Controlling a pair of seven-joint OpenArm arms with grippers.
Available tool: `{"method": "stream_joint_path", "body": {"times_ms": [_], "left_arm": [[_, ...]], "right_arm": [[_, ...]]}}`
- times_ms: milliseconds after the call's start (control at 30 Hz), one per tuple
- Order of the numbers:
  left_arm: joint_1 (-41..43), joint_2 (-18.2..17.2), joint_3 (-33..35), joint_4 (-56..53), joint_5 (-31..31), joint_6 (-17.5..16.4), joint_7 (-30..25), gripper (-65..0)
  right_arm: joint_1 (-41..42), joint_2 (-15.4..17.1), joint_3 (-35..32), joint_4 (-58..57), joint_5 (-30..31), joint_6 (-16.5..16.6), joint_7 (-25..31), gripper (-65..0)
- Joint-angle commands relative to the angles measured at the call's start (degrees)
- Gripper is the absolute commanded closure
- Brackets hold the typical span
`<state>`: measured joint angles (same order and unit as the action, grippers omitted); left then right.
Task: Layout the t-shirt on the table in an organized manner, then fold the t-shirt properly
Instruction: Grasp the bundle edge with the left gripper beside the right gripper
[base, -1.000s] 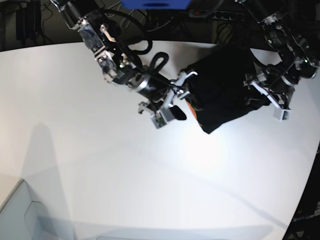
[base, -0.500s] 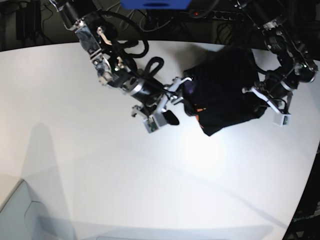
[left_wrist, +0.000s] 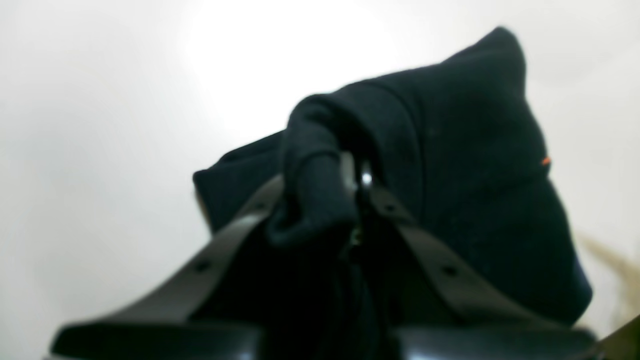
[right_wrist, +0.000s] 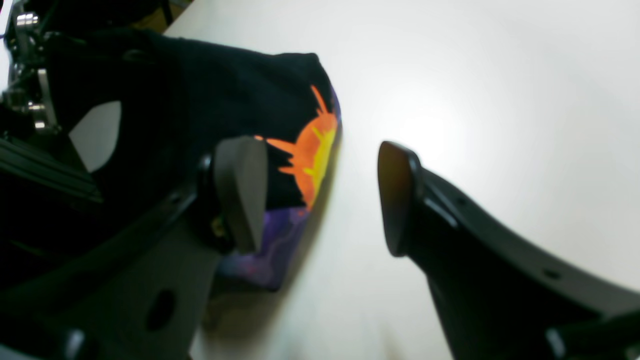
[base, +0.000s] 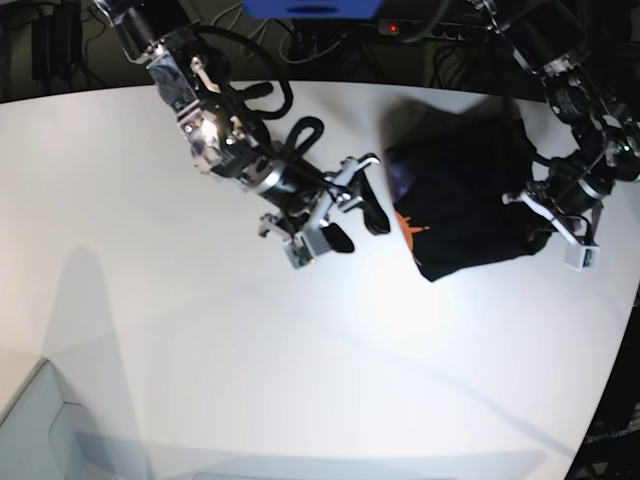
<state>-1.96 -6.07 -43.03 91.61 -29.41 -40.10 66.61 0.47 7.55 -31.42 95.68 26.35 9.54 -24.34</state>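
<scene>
Left arm is reaching in from the far right corner of the table (base: 150, 330), bent sharply down at the wrist. Left end effector (left_wrist: 356, 186) is pinching a bunched fold of the t-shirt (base: 465, 205), jaws nearly together with black cloth wrapping over one finger. Right arm is stretching diagonally from the far edge toward the table's middle. Right end effector (right_wrist: 320, 195) is spread wide and holding nothing, sitting just beside the shirt's near-left edge; one fingertip (right_wrist: 240, 192) is overlapping the cloth in the wrist view, contact cannot be told.

T-shirt is lying bunched near the far right part of the table, not laid flat. Orange and purple print (right_wrist: 305, 155) is showing along its fold facing the right end effector. In the base view the cloth is staying inside the table's right edge, close to it. Big bare stretch of table is lying toward the near edge and left side.

Cables and dark equipment (base: 330, 30) are sitting behind the far edge. A pale bin-like corner (base: 40, 430) is showing at the near left, well apart from both arms.
</scene>
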Motion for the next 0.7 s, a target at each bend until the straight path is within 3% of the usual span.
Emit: {"method": "stream_joint_path", "body": {"times_ms": [0,133,233,367,467,667], "left_arm": [[-1.34,-0.84,-0.10,-0.49,-0.88,0.10,-1.07,-3.2],[-2.57,-2.95,-1.59,-5.94,-1.40,0.10,-1.33,-18.5],[-3.71,-3.21,-2.12,-8.23,-1.05,0.10,-1.33,-31.9],[-4.15,-3.30,-2.12,-7.97,-1.49,0.10,-1.33,-45.1],[-5.56,-3.30,-2.21,-8.23,-1.05,0.10,-1.33,-51.8],[-5.21,-3.82,-6.69,-7.88,-1.58,0.10,-0.72,-57.7]], "right_arm": [[0.98,-0.39,0.08,0.80,0.51,0.61,1.44,-36.1],[0.89,-0.30,0.08,0.80,0.51,0.61,1.44,-36.1],[0.89,-0.21,0.08,0.80,0.51,0.61,1.44,-36.1],[0.89,0.58,0.08,0.80,0.68,0.61,1.44,-36.1],[0.89,0.84,0.08,0.80,0.68,0.61,1.44,-36.1],[0.89,0.84,0.08,0.80,0.77,0.61,1.44,-36.1]]}}
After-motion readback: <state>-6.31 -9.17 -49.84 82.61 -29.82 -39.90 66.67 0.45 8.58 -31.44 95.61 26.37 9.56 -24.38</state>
